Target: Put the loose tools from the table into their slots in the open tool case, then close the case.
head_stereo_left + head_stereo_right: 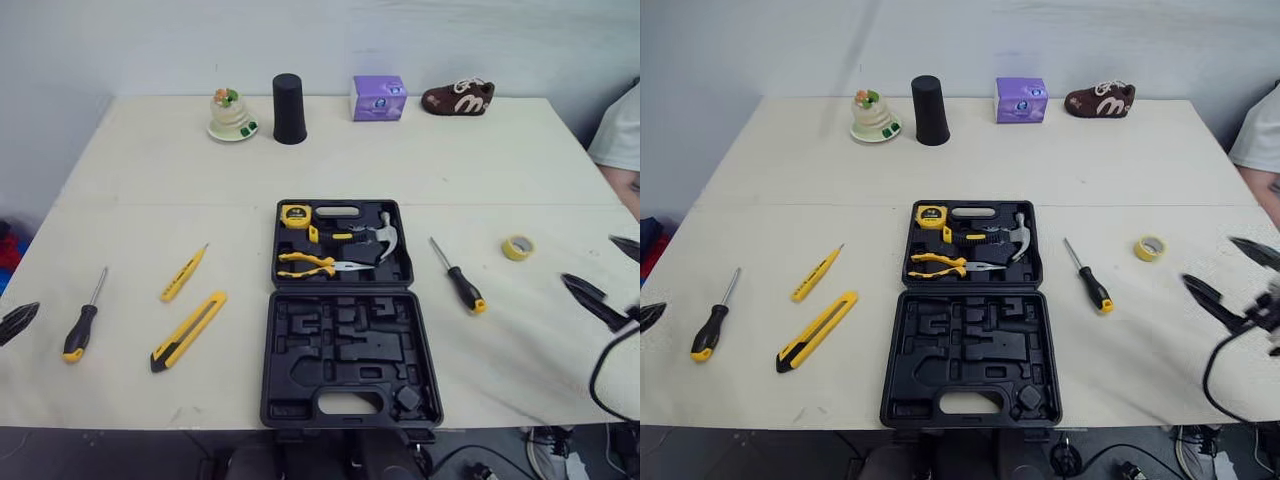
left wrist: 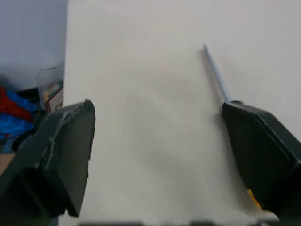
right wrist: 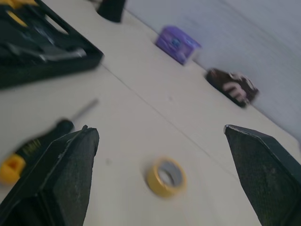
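Observation:
The black tool case [image 1: 345, 310] lies open at the table's middle, with a tape measure [image 1: 295, 214], hammer [image 1: 380, 236] and pliers [image 1: 318, 264] in its far half. Left of it lie a yellow tester pen [image 1: 183, 273], a yellow utility knife [image 1: 188, 330] and a black-handled screwdriver [image 1: 82, 325]. On the case's right are a second screwdriver [image 1: 460, 278] and a yellow tape roll [image 1: 517, 247]. My left gripper [image 2: 157, 113] is open just left of the left screwdriver [image 2: 216, 75], holding nothing. To the right of the tape roll [image 3: 165, 177], my right gripper [image 1: 588, 258] hangs open and empty.
Along the far edge stand a small cake ornament on a plate [image 1: 232, 115], a black cup [image 1: 288, 108], a purple box [image 1: 378, 98] and a brown shoe [image 1: 458, 97]. A person's white sleeve [image 1: 620, 130] is at the far right. A black cable [image 1: 600, 370] loops below my right gripper.

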`<action>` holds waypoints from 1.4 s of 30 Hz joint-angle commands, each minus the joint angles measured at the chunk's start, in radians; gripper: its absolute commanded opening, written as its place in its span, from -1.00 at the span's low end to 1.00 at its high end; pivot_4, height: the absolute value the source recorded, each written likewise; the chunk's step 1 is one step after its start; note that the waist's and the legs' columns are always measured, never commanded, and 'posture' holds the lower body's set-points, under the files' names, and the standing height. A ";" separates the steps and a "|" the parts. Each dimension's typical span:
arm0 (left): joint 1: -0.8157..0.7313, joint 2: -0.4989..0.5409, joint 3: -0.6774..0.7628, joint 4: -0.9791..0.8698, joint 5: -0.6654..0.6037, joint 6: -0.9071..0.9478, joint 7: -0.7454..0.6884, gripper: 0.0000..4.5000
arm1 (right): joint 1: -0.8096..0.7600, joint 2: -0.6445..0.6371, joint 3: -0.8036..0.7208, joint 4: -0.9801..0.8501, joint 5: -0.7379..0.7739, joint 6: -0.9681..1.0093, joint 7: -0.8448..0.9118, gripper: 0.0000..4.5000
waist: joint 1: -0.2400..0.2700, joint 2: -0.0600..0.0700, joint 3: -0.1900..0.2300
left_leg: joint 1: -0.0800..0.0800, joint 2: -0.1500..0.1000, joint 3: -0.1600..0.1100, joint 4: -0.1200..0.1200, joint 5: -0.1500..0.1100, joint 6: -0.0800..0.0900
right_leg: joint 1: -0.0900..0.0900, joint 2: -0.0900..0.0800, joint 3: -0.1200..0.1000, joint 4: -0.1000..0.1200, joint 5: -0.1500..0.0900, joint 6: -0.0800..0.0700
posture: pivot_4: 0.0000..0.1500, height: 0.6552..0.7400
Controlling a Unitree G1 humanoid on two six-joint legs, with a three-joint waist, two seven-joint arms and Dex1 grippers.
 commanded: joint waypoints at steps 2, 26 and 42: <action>0.024 0.010 0.060 -0.264 -0.112 0.393 0.080 0.99 | -0.069 0.074 0.127 -0.239 0.080 0.131 -0.023 0.97 | 0.006 0.000 0.000 | 0.000 -0.001 -0.002 0.000 -0.001 -0.001 | 0.000 -0.001 0.002 0.001 0.000 0.000 | 1.00 1.00; -0.224 -0.072 -0.282 -0.245 0.031 0.667 0.343 0.01 | -0.197 0.159 0.361 -0.528 0.065 0.298 -0.010 1.00 | 0.027 -0.001 0.000 | -0.002 -0.002 -0.002 -0.001 0.001 -0.001 | -0.001 -0.001 0.003 -0.001 -0.001 -0.002 | 1.00 1.00; -0.436 -0.040 -0.470 -0.452 -0.072 -0.012 -0.161 -0.52 | -0.066 0.045 0.236 -0.477 -0.015 0.233 0.021 1.00 | 0.057 -0.002 -0.001 | -0.003 -0.003 -0.001 0.000 0.000 -0.001 | -0.001 -0.002 0.002 -0.003 -0.001 -0.002 | 1.00 1.00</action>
